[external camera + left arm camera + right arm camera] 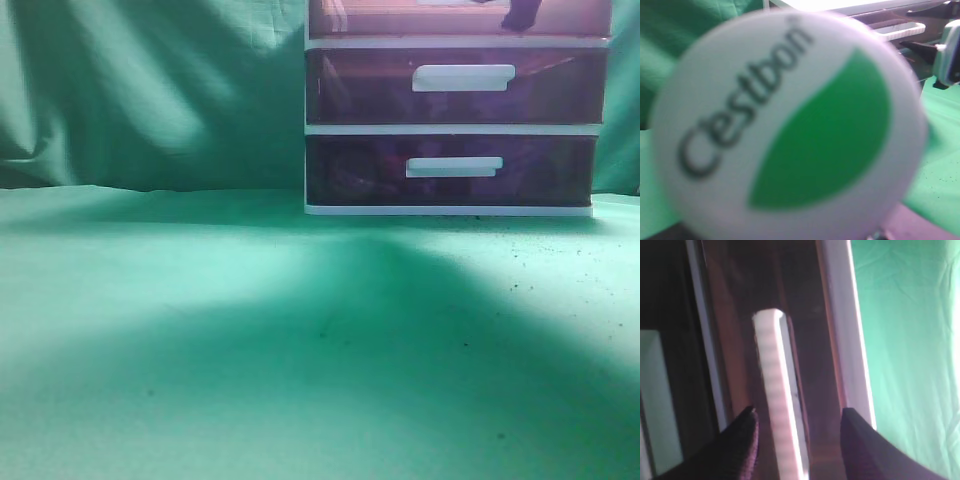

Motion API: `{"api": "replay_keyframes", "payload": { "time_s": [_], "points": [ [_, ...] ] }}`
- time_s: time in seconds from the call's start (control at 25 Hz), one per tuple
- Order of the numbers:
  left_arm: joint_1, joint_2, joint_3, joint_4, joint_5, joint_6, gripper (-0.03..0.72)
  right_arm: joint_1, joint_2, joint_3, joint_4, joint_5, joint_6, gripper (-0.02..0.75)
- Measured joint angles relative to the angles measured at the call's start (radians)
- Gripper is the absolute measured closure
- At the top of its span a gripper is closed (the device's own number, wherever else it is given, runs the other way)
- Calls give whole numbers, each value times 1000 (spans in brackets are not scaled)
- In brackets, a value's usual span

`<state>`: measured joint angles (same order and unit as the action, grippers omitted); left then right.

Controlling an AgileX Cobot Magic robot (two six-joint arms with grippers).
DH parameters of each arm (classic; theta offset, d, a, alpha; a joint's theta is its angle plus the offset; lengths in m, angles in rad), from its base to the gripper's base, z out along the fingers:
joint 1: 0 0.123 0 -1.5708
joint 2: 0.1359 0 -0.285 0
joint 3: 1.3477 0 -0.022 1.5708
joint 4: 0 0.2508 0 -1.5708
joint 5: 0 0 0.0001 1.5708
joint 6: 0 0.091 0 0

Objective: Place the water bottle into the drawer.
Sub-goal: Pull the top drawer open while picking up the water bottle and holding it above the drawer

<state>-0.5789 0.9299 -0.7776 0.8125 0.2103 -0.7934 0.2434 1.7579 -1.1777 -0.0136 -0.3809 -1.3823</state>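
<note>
The water bottle's white cap (790, 125), printed with a green leaf and "C'estbon", fills the left wrist view close to the camera. My left gripper's fingers are hidden behind it, and the bottle hangs above the green cloth. The drawer (380, 20) is the reddish-pink top one of the white-framed unit, cut off by the top edge of the exterior view. My right gripper (799, 412) is open, with its dark fingers either side of the drawer's white bar handle (775, 390) without touching it. One finger shows in the exterior view (520, 14).
Two darker purple drawers (455, 85) (450, 170) with white handles sit below the top one. The unit stands at the back right on a green cloth (250, 330), with a green backdrop behind. The unit and the right arm (947, 50) show at the upper right of the left wrist view.
</note>
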Motion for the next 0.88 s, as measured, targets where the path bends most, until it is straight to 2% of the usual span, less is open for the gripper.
{"api": "replay_keyframes", "payload": {
  "time_s": [0.2, 0.32, 0.36, 0.6, 0.88],
  "points": [
    [0, 0, 0, 0, 0, 0, 393, 0, 87, -69, -9, 0, -2, 403],
    [0, 0, 0, 0, 0, 0, 393, 0, 92, -76, -9, -17, -5, 617],
    [0, 0, 0, 3, 0, 0, 393, 0, 92, -78, -18, -20, -16, 648],
    [0, 0, 0, 11, 0, 0, 393, 0, 63, -38, -36, -24, -51, 647],
    [0, 0, 0, 12, 0, 0, 393, 0, -96, 195, -72, -74, -49, 647]
  ]
}}
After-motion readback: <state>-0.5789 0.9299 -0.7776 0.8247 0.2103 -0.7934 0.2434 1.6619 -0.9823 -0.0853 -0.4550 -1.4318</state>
